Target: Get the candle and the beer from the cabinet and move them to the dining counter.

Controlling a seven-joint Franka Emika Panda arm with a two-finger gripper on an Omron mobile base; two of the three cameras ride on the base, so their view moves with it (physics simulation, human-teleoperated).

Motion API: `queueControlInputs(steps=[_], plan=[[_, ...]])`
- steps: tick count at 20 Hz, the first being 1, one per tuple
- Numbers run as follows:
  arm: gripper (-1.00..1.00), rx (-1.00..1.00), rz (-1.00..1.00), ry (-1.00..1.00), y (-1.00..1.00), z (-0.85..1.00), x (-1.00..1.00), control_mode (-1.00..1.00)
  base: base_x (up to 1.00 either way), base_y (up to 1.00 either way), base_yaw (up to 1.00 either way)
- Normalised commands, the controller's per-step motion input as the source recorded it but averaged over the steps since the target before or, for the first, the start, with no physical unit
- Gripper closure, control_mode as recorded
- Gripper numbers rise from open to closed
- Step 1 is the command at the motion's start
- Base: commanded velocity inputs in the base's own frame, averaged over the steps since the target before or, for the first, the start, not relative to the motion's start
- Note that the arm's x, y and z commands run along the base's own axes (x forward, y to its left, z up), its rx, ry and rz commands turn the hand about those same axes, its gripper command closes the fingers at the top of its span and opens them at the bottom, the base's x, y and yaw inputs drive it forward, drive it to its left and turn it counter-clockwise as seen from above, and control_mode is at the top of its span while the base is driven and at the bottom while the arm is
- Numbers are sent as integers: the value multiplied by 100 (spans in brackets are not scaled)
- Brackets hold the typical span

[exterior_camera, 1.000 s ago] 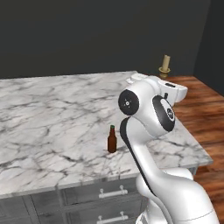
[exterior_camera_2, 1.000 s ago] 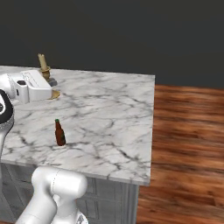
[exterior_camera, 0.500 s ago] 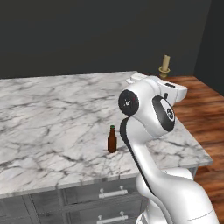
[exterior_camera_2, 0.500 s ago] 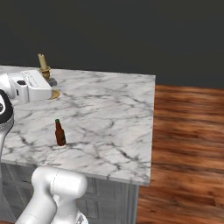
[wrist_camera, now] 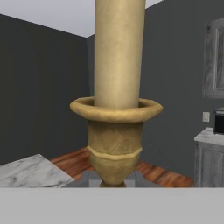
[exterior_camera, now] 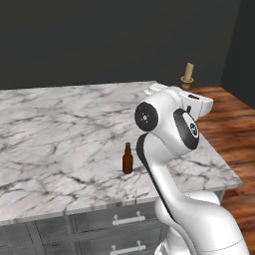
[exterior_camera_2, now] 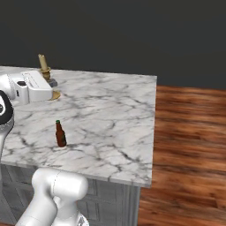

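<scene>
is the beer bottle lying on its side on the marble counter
No, the beer stands upright on the dining counter, green cap on top.

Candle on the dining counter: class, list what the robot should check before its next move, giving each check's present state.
1. Candle upright: ok.
2. Its round base resting on the dining counter: not yet.
3. End effector shut on the candle's stem: ok.
4. Beer already standing upright on the counter: ok.
5. Beer stands apart from the candle: ok.
6. Candle well in from the counter edge: cannot tell.
</scene>
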Motion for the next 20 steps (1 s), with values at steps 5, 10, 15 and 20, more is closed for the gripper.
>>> queueControlInputs(steps=[5,10,15,20], plan=[[100,0,0,0,0,0,0,-100,0,0,0],[100,0,0,0,0,0,0,-100,0,0,0],[100,0,0,0,0,0,0,-100,0,0,0],[100,0,1,2,-1,-2,0,-100,0,0,0]])
